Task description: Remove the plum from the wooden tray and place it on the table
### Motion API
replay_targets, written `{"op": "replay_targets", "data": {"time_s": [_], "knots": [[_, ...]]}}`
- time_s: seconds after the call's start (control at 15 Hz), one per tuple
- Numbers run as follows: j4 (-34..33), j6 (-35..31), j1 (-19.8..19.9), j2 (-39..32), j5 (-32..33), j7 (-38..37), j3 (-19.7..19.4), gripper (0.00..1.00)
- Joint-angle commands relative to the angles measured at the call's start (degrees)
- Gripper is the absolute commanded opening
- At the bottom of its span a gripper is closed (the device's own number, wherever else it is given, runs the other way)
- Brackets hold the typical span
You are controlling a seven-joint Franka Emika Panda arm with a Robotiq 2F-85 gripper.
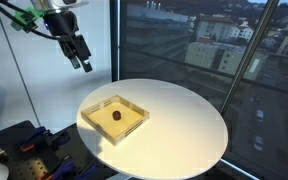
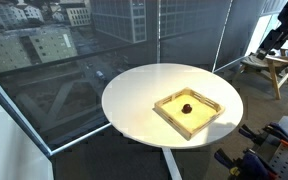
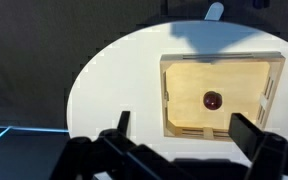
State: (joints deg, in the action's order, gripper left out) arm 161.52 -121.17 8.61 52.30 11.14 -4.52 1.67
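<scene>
Gripper (image 3: 181, 128) hangs wide open and empty, well clear of the table (image 3: 114, 80); the plum (image 3: 213, 100) sits near the middle of the wooden tray (image 3: 224, 62). Approach step, I judge: next I must descend, centring on it.

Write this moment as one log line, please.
stage: before grasp | plum: inside wooden tray on table | pincer: open, empty, high, touching nothing
</scene>
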Motion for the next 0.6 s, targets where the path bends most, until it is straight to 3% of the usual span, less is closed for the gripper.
{"op": "replay_targets", "data": {"time_s": [0.0, 0.53], "knots": [[-0.79, -0.22, -0.52, -0.55, 0.23, -0.57, -0.13, 1.0], [-4.25, 0.82, -2.28, -2.9, -0.74, -0.69, 0.42, 1.0]]}}
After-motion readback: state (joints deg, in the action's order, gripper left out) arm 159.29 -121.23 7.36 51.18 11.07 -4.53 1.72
